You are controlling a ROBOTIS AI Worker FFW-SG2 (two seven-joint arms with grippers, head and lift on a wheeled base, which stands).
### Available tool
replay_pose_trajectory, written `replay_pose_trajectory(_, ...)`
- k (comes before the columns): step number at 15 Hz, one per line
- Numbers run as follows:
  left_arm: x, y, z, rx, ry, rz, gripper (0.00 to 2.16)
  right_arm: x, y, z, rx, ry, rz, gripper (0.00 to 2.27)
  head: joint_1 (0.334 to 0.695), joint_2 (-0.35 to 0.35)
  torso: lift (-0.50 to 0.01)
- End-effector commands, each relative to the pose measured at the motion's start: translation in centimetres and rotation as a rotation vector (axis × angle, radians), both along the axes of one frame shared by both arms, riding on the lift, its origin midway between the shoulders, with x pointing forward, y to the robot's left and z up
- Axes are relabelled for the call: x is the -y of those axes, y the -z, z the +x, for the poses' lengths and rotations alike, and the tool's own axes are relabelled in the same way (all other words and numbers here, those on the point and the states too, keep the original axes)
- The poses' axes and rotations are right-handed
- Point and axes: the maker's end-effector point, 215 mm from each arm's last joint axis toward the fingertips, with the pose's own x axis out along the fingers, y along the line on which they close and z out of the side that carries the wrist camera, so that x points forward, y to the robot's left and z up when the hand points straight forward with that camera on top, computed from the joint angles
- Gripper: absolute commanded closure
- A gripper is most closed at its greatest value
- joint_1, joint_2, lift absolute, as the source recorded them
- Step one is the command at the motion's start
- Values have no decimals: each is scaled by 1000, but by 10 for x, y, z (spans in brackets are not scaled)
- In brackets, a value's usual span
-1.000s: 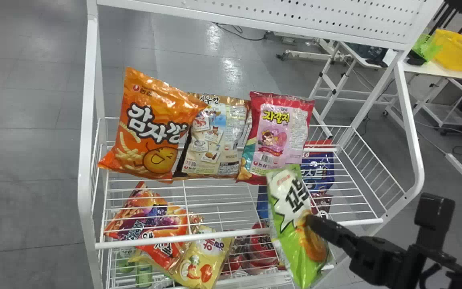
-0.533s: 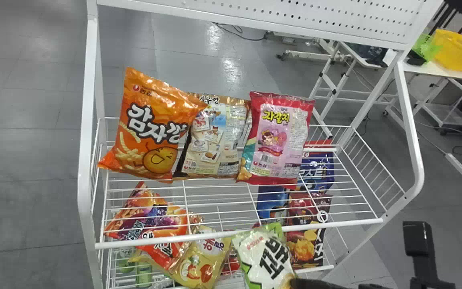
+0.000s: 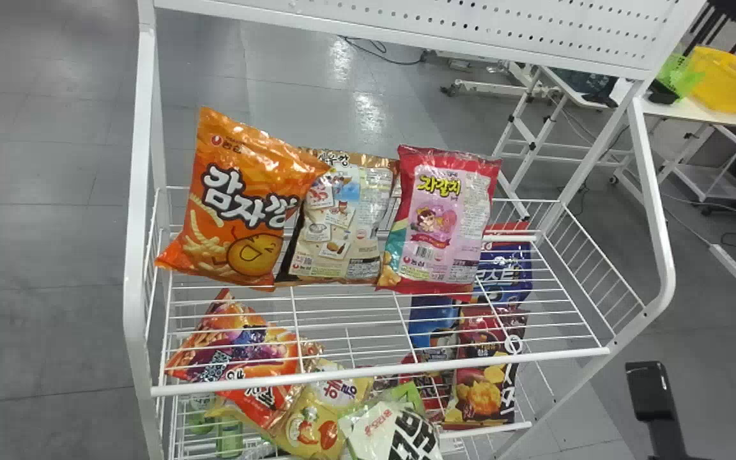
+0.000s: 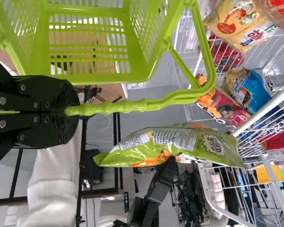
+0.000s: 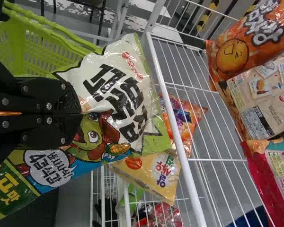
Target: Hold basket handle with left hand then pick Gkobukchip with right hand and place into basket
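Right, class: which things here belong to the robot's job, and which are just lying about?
Part of the job:
- green basket, its handle held by the left gripper
- Gkobukchip bag, held by the right gripper

Just lying about:
- orange bag, beige bag and pink bag on the white rack
- yellow basket in the background

Grey tiled floor (image 3: 42, 255), shiny — 1 power strip (image 3: 728, 262) on it — yellow tub (image 3: 726, 83) on a white table (image 3: 735, 120).
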Motion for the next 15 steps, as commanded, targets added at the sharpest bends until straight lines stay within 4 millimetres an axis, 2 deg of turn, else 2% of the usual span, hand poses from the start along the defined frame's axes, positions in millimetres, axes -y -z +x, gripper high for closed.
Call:
replay_pose_trajectory(1,2,-2,1,4,1,-6,1717,-15,6,-7,-25,-36,14,1956,695,-350,-32)
replay_pose_trajectory(8,4,-7,5,22,7,-8,1717,-56,42,-31,-125,-133,26,1956,695,-350,-32)
replay_pose_trajectory(12,7,-9,3,24,13,-13,1717,-82,70,-55,-217,-188,56,1956,695,-350,-32)
replay_pose_trajectory(15,8,-9,3,24,16,-15,1717,-90,83,-66,-256,-204,56,1956,695,-350,-32)
